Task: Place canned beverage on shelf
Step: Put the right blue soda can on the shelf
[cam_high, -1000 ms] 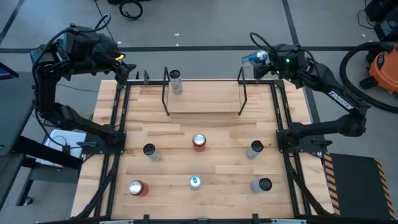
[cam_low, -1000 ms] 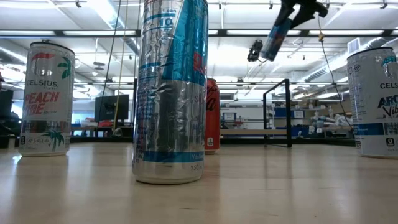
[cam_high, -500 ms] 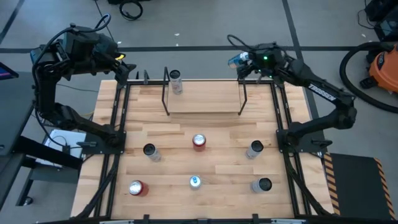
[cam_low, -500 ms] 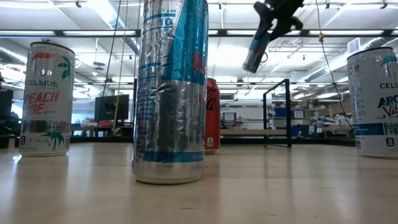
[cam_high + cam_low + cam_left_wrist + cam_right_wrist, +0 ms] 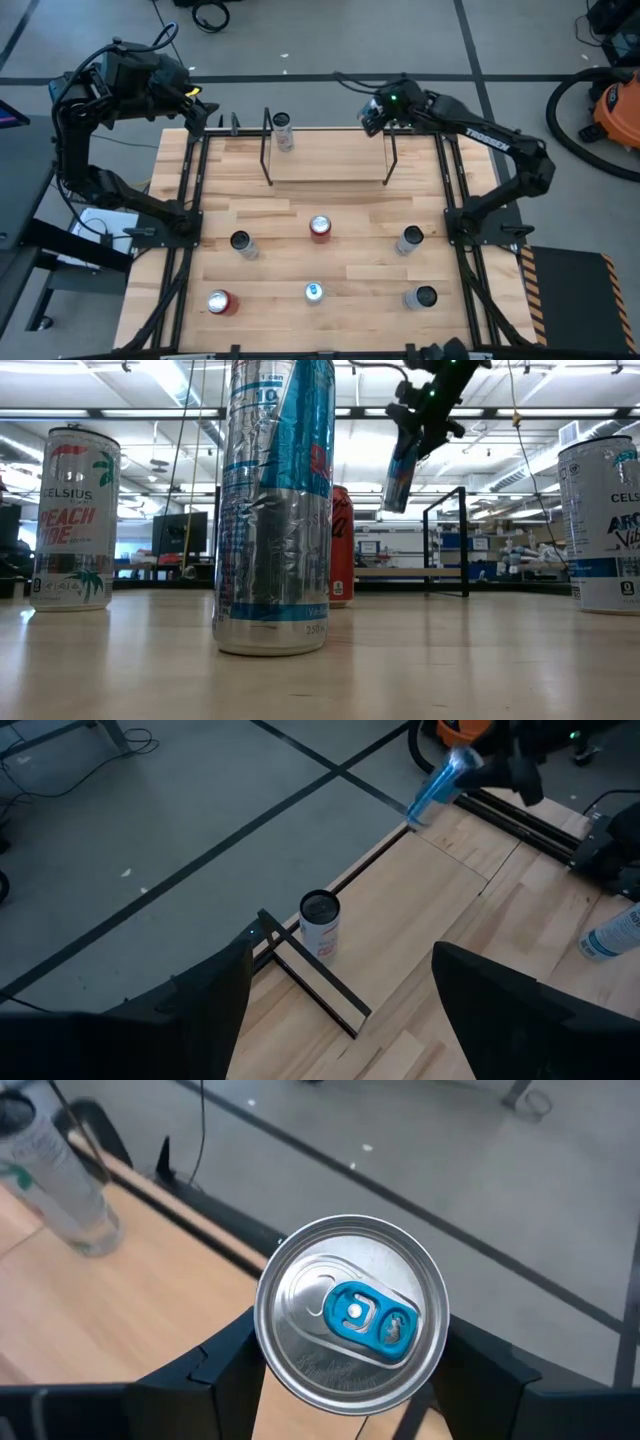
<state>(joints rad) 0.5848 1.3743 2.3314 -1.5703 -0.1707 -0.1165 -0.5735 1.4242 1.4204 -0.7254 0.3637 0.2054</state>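
1. Your shelf [image 5: 328, 160] is a pale board between two black rod frames, with one white can [image 5: 283, 131] at its left end.
2. Your right gripper [image 5: 372, 113] pinches a slim blue can [image 5: 399, 475] (blue tab) tilted above the shelf's right end.
3. You have six cans standing on the table [image 5: 350, 250].
4. Your left gripper [image 5: 205, 115] waits spread.

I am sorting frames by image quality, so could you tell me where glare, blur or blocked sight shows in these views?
Low view: ceiling lights glare, and the tall can close to the lens hides much of the shelf. Left wrist view: the blue can carried by the right gripper looks smeared. Right wrist view: that can's top is sharp, the can on the shelf behind it soft. High view: evenly lit.
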